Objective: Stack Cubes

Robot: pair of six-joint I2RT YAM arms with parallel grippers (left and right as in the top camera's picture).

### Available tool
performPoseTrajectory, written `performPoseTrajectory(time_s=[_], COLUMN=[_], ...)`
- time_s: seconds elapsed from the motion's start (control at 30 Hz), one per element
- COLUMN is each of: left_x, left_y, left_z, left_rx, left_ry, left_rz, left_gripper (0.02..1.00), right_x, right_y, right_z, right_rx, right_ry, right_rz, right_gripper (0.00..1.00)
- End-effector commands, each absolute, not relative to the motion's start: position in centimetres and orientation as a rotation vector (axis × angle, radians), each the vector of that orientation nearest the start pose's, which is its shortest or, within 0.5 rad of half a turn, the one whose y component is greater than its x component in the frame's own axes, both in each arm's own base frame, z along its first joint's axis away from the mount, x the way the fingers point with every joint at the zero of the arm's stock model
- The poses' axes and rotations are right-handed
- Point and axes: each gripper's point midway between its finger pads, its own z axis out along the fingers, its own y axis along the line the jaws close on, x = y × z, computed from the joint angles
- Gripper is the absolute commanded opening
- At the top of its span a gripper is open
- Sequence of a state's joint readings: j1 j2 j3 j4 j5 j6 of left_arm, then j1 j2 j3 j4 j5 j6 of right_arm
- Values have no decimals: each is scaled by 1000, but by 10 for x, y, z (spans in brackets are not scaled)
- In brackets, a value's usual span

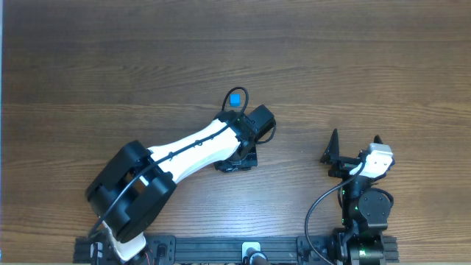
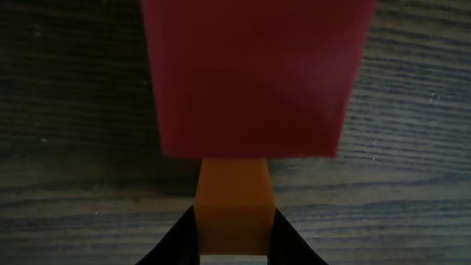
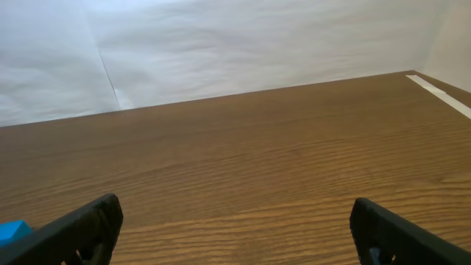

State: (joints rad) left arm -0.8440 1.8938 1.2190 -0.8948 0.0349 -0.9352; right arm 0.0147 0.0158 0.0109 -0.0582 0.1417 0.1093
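Wood-grain table bears a blue cube; white wall behind.

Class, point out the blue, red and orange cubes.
blue cube (image 1: 235,99), top view, top face.
red cube (image 2: 254,73), left wrist view, broad face.
orange cube (image 2: 234,212), left wrist view, visible face.

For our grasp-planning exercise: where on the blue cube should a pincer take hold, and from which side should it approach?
Probably grip the blue cube on two opposite upright faces, coming down from above: it sits flat on the wooden table, top face showing. The open right pincer is free; the left pincer holds the orange cube.
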Motion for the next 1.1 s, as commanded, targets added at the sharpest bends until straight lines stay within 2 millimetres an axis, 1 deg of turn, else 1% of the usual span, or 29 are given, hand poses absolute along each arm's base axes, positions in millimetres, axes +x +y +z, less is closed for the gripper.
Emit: performPoseTrajectory(time_s=[0.03, 0.2, 0.37, 0.53, 0.67, 0.83, 0.97, 1.1], left_x=[216, 216, 221, 238, 255, 273, 282, 281], left_y=[-252, -251, -250, -247, -243, -246, -247, -246], left_z=[40, 60, 69, 79, 90, 102, 105, 98], left_rx=[-140, -139, -151, -205, -238, -215, -208, -204], left_ry=[3131, 3098, 3071, 3035, 3000, 2973, 2966, 2984], left_rz=[-112, -165, -192, -213, -224, -239, -204, -181], left_gripper=[200, 194, 185, 176, 172, 169, 172, 172], right_x=[245, 245, 245, 245, 245, 245, 245, 245], right_y=[-21, -21, -21, -21, -21, -21, -21, -21], right_z=[160, 160, 160, 160, 160, 160, 160, 160], right_rx=[196, 196, 196, 196, 196, 196, 196, 196], right_ry=[1618, 1618, 1618, 1618, 1618, 1618, 1618, 1618], right_rz=[-17, -17, -17, -17, -17, -17, -17, -17], right_gripper=[993, 993, 991, 993, 993, 991, 991, 993])
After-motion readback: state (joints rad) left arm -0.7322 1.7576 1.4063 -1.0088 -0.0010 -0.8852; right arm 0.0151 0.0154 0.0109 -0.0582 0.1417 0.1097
